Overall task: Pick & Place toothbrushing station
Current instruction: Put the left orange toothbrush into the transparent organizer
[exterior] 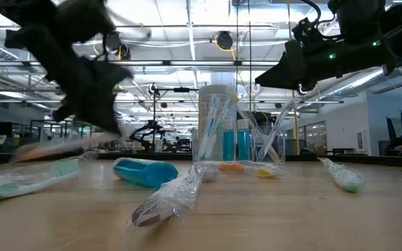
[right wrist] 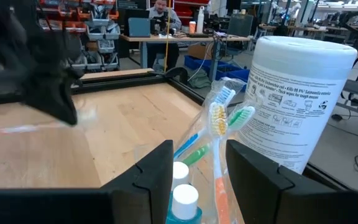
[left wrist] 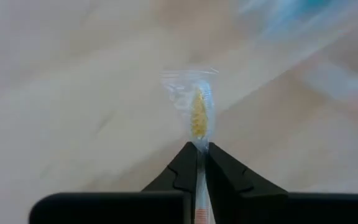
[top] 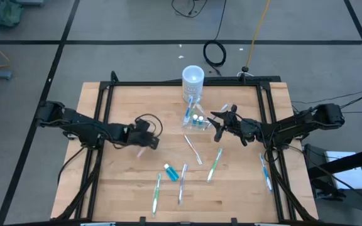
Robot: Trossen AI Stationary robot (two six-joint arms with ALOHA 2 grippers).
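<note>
The clear container stands just near of the white cylinder at the table's far middle. It holds upright wrapped toothbrushes and white-capped blue tubes. My right gripper hovers open at the container's right side, its fingers on either side of those brushes without touching them. Left of the container, my left gripper is shut on a wrapped toothbrush with yellow-orange bristles. More toothbrushes and a blue tube lie flat on the wood. My left gripper pinches the wrapped toothbrush's neck just behind the bristle head, between its two fingertips. The fingers slant down from the table's left and lie along the brush. Its handle runs back between them, and the head sticks out past the tips, clear of the table.
Several wrapped toothbrushes lie on the near half of the table. Another one lies by the right rail. A black frame borders the far and side edges. Bare wood lies at the near left.
</note>
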